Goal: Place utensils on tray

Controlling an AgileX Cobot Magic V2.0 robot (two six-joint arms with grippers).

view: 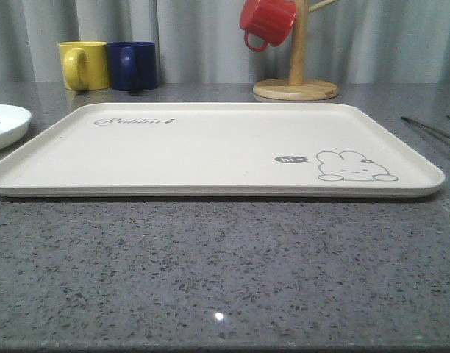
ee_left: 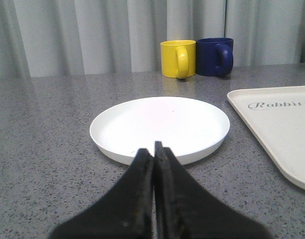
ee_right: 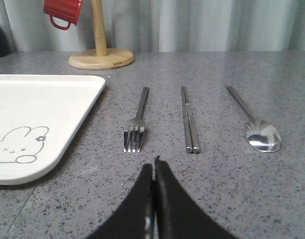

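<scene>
Left claw [ee_left: 154, 149] and right claw [ee_right: 154, 167] both closed, empty.

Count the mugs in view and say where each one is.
3. The yellow mug and blue mug stand side by side on the counter behind the tray; the red mug hangs on the wooden mug tree.

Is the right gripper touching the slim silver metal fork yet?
Apart. In the right wrist view, the shut right gripper ends short of the slim silver metal fork's tines, with a strip of bare grey speckled countertop between them.
</scene>
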